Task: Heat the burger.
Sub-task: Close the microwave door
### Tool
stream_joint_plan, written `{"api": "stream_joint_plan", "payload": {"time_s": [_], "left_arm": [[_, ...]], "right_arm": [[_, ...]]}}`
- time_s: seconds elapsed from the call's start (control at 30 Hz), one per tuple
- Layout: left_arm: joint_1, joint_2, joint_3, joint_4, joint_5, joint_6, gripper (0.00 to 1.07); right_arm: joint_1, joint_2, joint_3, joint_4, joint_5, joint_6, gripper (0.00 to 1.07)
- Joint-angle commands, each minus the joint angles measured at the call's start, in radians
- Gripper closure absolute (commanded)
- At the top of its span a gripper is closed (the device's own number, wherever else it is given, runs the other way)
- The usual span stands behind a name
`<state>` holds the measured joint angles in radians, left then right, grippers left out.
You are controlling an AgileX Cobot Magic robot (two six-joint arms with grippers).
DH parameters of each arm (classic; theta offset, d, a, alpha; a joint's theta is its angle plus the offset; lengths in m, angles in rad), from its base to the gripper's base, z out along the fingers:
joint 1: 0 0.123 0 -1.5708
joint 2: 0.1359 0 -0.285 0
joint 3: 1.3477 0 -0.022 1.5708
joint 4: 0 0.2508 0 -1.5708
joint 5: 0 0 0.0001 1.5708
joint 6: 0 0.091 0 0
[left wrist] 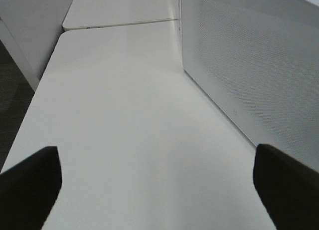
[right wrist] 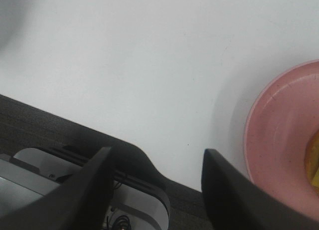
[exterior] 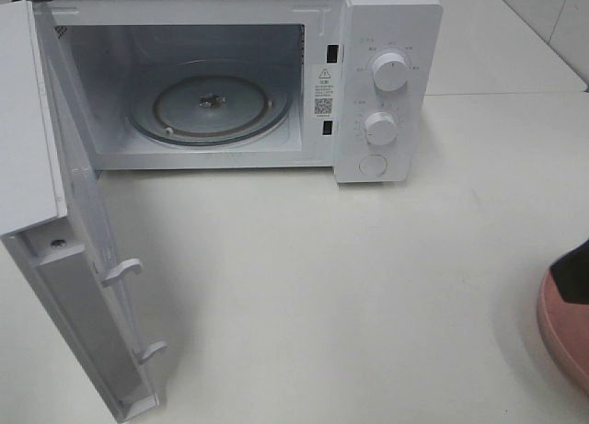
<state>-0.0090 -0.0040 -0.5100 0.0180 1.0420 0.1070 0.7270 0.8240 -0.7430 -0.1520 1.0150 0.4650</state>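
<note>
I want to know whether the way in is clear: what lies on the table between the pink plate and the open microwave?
Nothing: the exterior high view shows only bare white table between the pink plate and the open microwave.

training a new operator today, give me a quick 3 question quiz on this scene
1. True or false: the microwave door is open.
2. What lies inside the microwave? A) the burger B) only the glass turntable C) a cup
3. At which edge of the high view does the pink plate show?

Key:
1. True.
2. B.
3. The right edge; the right wrist view shows it beside the right end effector, with nothing between the fingers.
</note>
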Motion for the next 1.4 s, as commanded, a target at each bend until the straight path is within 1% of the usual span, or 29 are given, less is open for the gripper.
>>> {"api": "stream_joint_plan", "payload": {"time_s": [0.03,0.07,0.1,0.13,0.17,0.2,0.23,0.27,0.3,0.33,0.37,0.5,0.53,0.6,0.67,0.7,0.73,0.77,0.8,0.83,0.87,0.9,0.93,1.0,1.1,1.17,1.27,1.33,1.4], "left_arm": [[0.005,-0.018,0.003,-0.003,-0.011,-0.001,0.07],[0.005,-0.018,0.003,-0.003,-0.011,-0.001,0.07],[0.005,-0.018,0.003,-0.003,-0.011,-0.001,0.07],[0.005,-0.018,0.003,-0.003,-0.011,-0.001,0.07],[0.005,-0.018,0.003,-0.003,-0.011,-0.001,0.07],[0.005,-0.018,0.003,-0.003,-0.011,-0.001,0.07],[0.005,-0.018,0.003,-0.003,-0.011,-0.001,0.07],[0.005,-0.018,0.003,-0.003,-0.011,-0.001,0.07],[0.005,-0.018,0.003,-0.003,-0.011,-0.001,0.07],[0.005,-0.018,0.003,-0.003,-0.011,-0.001,0.07],[0.005,-0.018,0.003,-0.003,-0.011,-0.001,0.07],[0.005,-0.018,0.003,-0.003,-0.011,-0.001,0.07],[0.005,-0.018,0.003,-0.003,-0.011,-0.001,0.07],[0.005,-0.018,0.003,-0.003,-0.011,-0.001,0.07],[0.005,-0.018,0.003,-0.003,-0.011,-0.001,0.07],[0.005,-0.018,0.003,-0.003,-0.011,-0.001,0.07],[0.005,-0.018,0.003,-0.003,-0.011,-0.001,0.07],[0.005,-0.018,0.003,-0.003,-0.011,-0.001,0.07],[0.005,-0.018,0.003,-0.003,-0.011,-0.001,0.07],[0.005,-0.018,0.003,-0.003,-0.011,-0.001,0.07],[0.005,-0.018,0.003,-0.003,-0.011,-0.001,0.07],[0.005,-0.018,0.003,-0.003,-0.011,-0.001,0.07],[0.005,-0.018,0.003,-0.003,-0.011,-0.001,0.07],[0.005,-0.018,0.003,-0.003,-0.011,-0.001,0.07],[0.005,-0.018,0.003,-0.003,-0.011,-0.001,0.07],[0.005,-0.018,0.003,-0.003,-0.011,-0.001,0.07],[0.005,-0.018,0.003,-0.003,-0.011,-0.001,0.07],[0.005,-0.018,0.003,-0.003,-0.011,-0.001,0.07],[0.005,-0.018,0.003,-0.003,-0.011,-0.001,0.07]], "right_arm": [[-0.005,-0.077,-0.005,0.004,0.05,-0.048,0.53],[-0.005,-0.077,-0.005,0.004,0.05,-0.048,0.53],[-0.005,-0.117,-0.005,0.004,0.081,-0.069,0.48],[-0.005,-0.117,-0.005,0.004,0.081,-0.069,0.48],[-0.005,-0.148,-0.005,0.004,0.109,-0.089,0.42],[-0.005,-0.163,-0.005,0.004,0.125,-0.097,0.39],[-0.005,-0.163,-0.005,0.004,0.125,-0.097,0.39],[-0.005,-0.186,-0.005,0.004,0.158,-0.101,0.33],[-0.005,-0.197,-0.005,0.003,0.172,-0.101,0.31],[-0.005,-0.197,-0.005,0.003,0.172,-0.101,0.31],[-0.005,-0.224,-0.005,0.002,0.199,-0.101,0.29],[-0.008,-0.278,-0.005,-0.016,0.209,-0.117,0.31],[-0.011,-0.314,-0.001,-0.038,0.21,-0.135,0.31],[-0.022,-0.325,0.004,-0.042,0.207,-0.141,0.31],[-0.122,-0.39,0.049,-0.05,0.191,-0.182,0.31],[-0.122,-0.39,0.049,-0.05,0.191,-0.182,0.31],[-0.151,-0.41,0.061,-0.05,0.185,-0.2,0.31],[-0.151,-0.41,0.061,-0.05,0.185,-0.2,0.31],[-0.202,-0.449,0.081,-0.049,0.173,-0.235,0.31],[-0.202,-0.449,0.081,-0.049,0.173,-0.235,0.31],[-0.251,-0.493,0.099,-0.046,0.153,-0.249,0.31],[-0.273,-0.512,0.108,-0.046,0.142,-0.253,0.31],[-0.273,-0.512,0.108,-0.046,0.142,-0.253,0.31],[-0.376,-0.607,0.141,-0.037,0.111,-0.256,0.31],[-0.396,-0.625,0.148,-0.031,0.105,-0.256,0.31],[-0.482,-0.713,0.188,0.005,0.073,-0.257,0.31],[-0.502,-0.736,0.198,0.013,0.062,-0.257,0.31],[-0.577,-0.822,0.217,0.058,0.028,-0.269,0.31],[-0.592,-0.84,0.223,0.062,0.018,-0.279,0.31]]}}
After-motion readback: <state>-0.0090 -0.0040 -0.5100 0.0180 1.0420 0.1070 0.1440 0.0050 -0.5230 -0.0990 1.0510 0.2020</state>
